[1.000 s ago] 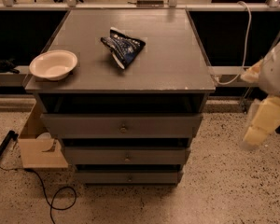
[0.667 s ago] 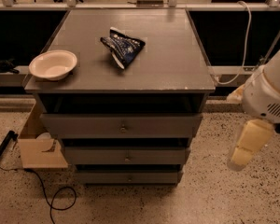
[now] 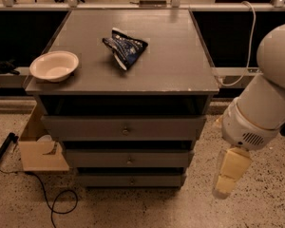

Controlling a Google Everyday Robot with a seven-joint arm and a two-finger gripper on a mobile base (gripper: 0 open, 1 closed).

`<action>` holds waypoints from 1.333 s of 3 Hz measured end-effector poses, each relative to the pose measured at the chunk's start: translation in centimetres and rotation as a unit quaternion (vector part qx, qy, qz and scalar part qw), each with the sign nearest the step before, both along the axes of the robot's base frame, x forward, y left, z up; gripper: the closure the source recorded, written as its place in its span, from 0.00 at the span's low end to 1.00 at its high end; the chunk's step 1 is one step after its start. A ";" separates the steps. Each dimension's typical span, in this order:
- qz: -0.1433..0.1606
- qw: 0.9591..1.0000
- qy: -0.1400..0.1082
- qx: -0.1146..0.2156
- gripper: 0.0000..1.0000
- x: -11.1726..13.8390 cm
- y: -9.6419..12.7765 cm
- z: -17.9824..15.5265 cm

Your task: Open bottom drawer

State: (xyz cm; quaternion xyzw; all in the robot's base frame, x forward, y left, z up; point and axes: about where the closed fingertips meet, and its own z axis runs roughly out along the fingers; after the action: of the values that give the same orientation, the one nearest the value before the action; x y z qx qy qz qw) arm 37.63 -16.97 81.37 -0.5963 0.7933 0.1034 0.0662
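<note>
The grey cabinet (image 3: 128, 75) stands in the middle of the camera view with three drawer fronts. The bottom drawer (image 3: 104, 180) is the lowest and narrowest-looking front, with a small round knob (image 3: 131, 180) at its centre, and it sits closed flush under the middle drawer (image 3: 99, 158). The top drawer (image 3: 85, 127) is the widest. My gripper (image 3: 224, 184) hangs below the big white arm (image 3: 266, 99), to the right of the cabinet, at about the height of the cabinet top. It is apart from the cabinet and holds nothing.
A white bowl (image 3: 54, 65) and a blue snack bag (image 3: 125, 51) lie on the cabinet top. A cardboard box (image 3: 38, 151) stands on the floor at the cabinet's left. A black cable (image 3: 57, 205) loops in front. A white cable (image 3: 247, 42) hangs at the back right.
My arm has swung in from the right edge, leftward and downward, bringing the gripper lower and closer to the cabinet's right side. The drawers have not moved.
</note>
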 end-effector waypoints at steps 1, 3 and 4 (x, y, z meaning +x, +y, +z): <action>-0.001 1.000 0.018 0.004 0.00 -1.0 0.5 -1.9; -0.013 0.999 0.020 0.041 0.00 -0.6 0.3 -2.5; -0.039 0.992 0.043 0.110 0.00 -0.2 0.4 -5.4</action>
State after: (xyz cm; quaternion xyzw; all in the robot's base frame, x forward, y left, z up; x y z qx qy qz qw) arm 37.44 -16.55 75.95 -0.5487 0.8020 0.2129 0.1018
